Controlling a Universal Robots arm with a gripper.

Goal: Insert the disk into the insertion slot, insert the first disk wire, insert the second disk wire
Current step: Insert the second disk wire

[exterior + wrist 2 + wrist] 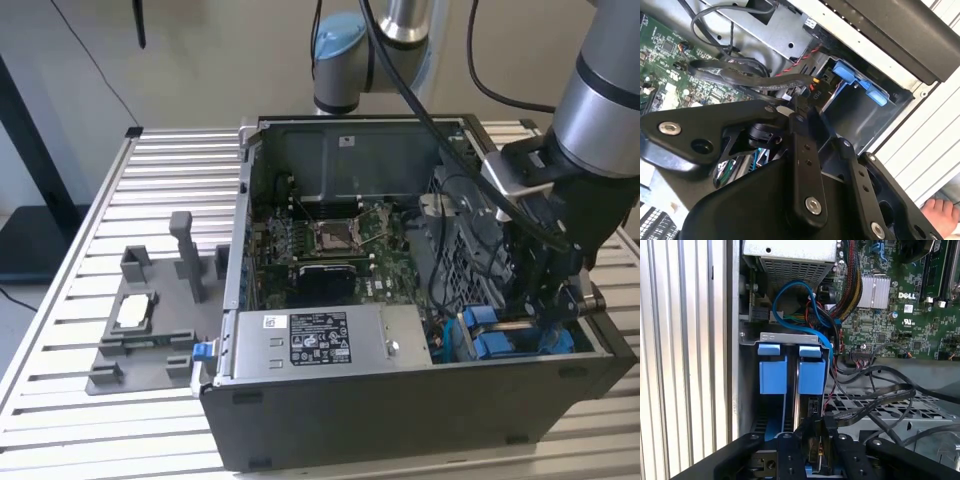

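We saw the gripper [546, 318] low in the computer case [400, 410], toward four o'clock in the exterior view. It pinched a black wire plug [814, 95] just beside the disk [811, 374], which sat in its slot in its blue carrier.

You see your arm [600, 90] as a silver-grey round tube with a light blue joint cap [338, 40] and black cables [412, 98]. Your gripper [801, 107] is matte black, built of flat links with silver hex screws [813, 205].
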